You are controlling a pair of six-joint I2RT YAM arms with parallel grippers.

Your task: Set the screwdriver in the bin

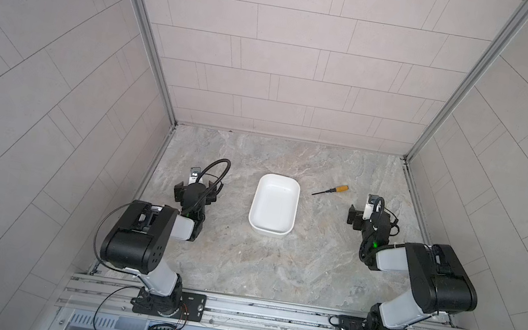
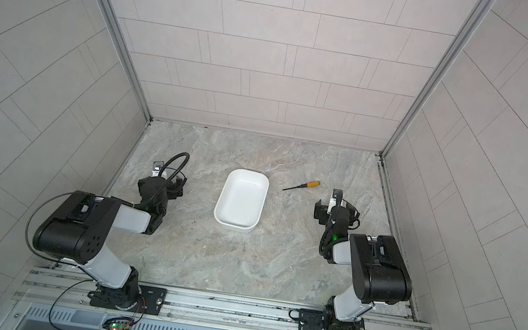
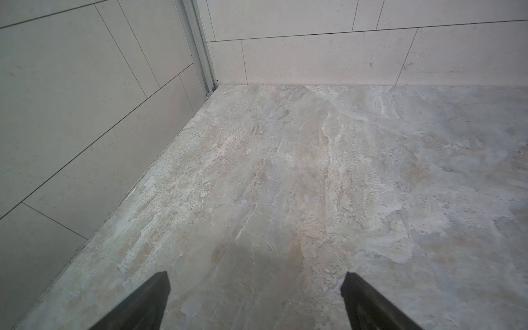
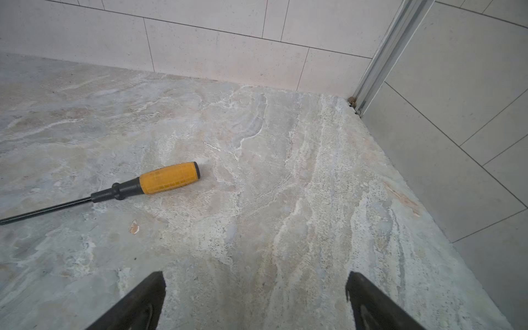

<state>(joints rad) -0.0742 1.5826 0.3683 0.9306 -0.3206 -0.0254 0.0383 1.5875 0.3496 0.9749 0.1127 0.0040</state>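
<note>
— On the stone-patterned table (image 1: 275,268), where does the screwdriver (image 1: 330,190) lie?

— Flat on the surface, to the right of the bin (image 1: 273,207) and apart from it, near the bin's far right corner. Both top views show it so. Its thin black shaft points toward the bin, and the orange-yellow handle points away, toward the back right.

— And the bin?

— It sits upright in the middle of the table, between the two arms, with its long side running front to back. The screwdriver (image 2: 301,185) is outside the bin (image 2: 240,201).

— How do the jaws of the right gripper (image 1: 373,216) stand?

— Spread wide. In the right wrist view the two dark fingertips (image 4: 151,288) show with only table surface between them (the gripper (image 4: 255,285) holds nothing). The screwdriver (image 4: 114,192) lies ahead of them and off to one side, not between them, and its shaft runs out of the picture.

— How near is that gripper to the tool?

— Near, but not touching. In both top views it hangs to the right of the handle and a little nearer the front.

— And the left gripper (image 1: 197,188)?

— Its jaws are spread wide too. The left wrist view shows the left gripper (image 3: 255,285) over the table near the left wall, well apart from the screwdriver, with the bin between them.
</note>
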